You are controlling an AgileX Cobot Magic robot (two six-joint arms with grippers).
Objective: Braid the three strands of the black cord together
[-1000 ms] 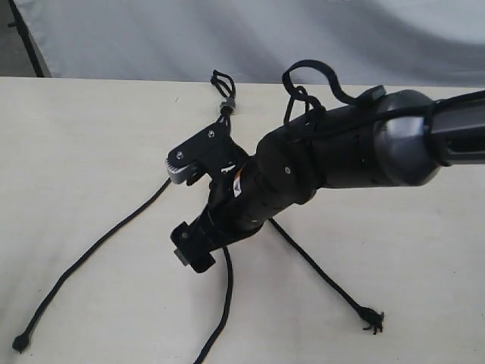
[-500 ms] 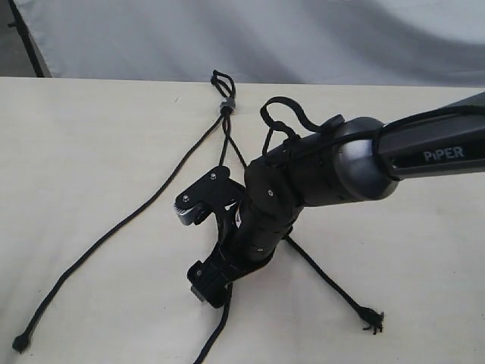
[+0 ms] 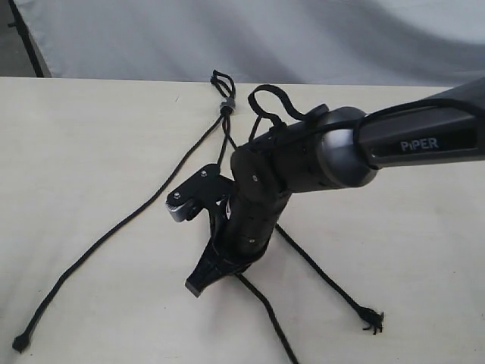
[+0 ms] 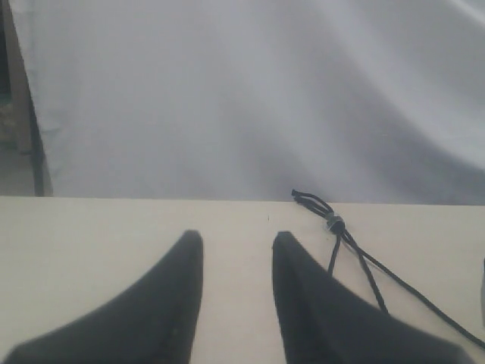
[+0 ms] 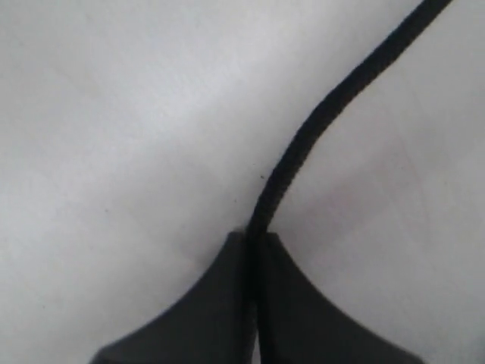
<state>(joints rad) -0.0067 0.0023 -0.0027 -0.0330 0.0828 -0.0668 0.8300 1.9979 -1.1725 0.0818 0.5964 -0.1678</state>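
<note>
Right gripper [image 5: 251, 239], jaws pinched together on one strand [image 5: 303, 144] that trails out past its tips. The other two strands [image 3: 114, 227] lie flat on the table [image 3: 76, 136], one to each side of it; the band [image 3: 226, 106] sits back behind it. Left gripper [image 4: 235, 239] stands half apart, holding nothing.

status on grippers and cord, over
right gripper shut on middle strand. left gripper open, empty. cord unbraided, strands fanned out. no obstruction seen.
</note>
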